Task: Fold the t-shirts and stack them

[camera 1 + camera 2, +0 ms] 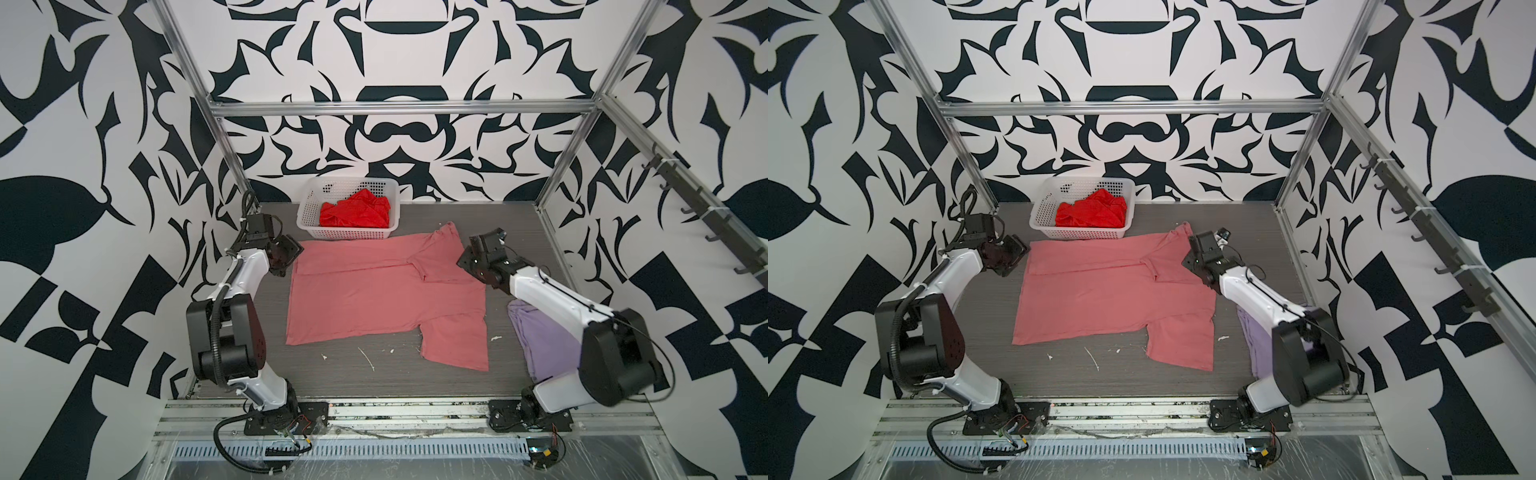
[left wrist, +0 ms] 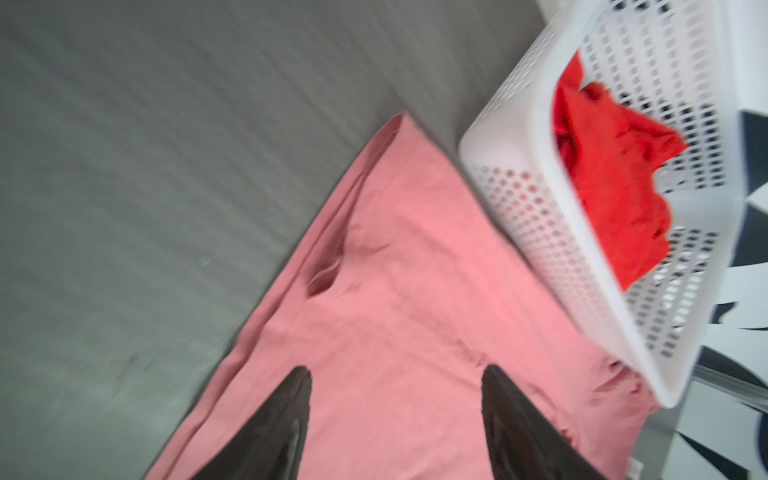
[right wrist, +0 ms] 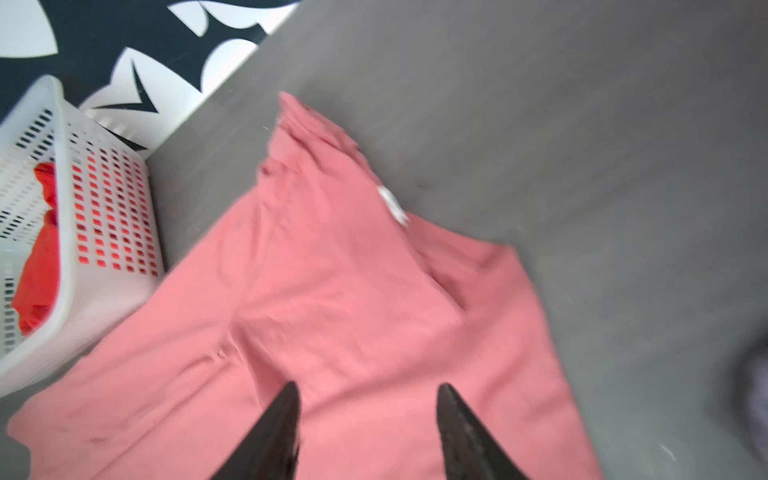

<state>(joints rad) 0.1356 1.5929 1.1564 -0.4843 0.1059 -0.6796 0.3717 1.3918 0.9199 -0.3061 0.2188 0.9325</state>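
- Left claw point(image 1: 293, 251), in both top views: hovering released just off the far corner of the salmon-pink t-shirt point(image 1: 374, 299), lying spread on the table point(image 1: 374, 374) between the two claws.
- Right claw point(image 1: 1188, 259), in both top views: hanging released at the collar end of the salmon-pink t-shirt, facing the left claw across it, with the lavender t-shirt point(image 1: 540, 332) lying well behind, partly under the arm.
- Beyond and between both claws: white basket point(image 1: 345, 235) touching the salmon-pink t-shirt's far edge and containing the crumpled red t-shirt point(image 1: 355, 214).
- Left wrist view, blurred: fingers point(image 2: 282, 424) standing apart, pinching nothing, pointing along the salmon-pink t-shirt point(image 2: 395, 270), with the white basket point(image 2: 519, 166) just beside.
- Right wrist view, blurred: fingers point(image 3: 274, 432) spreading wide, gripping nothing, above the salmon-pink t-shirt point(image 3: 332, 270), with its white label point(image 3: 392, 208) ahead at the edge.
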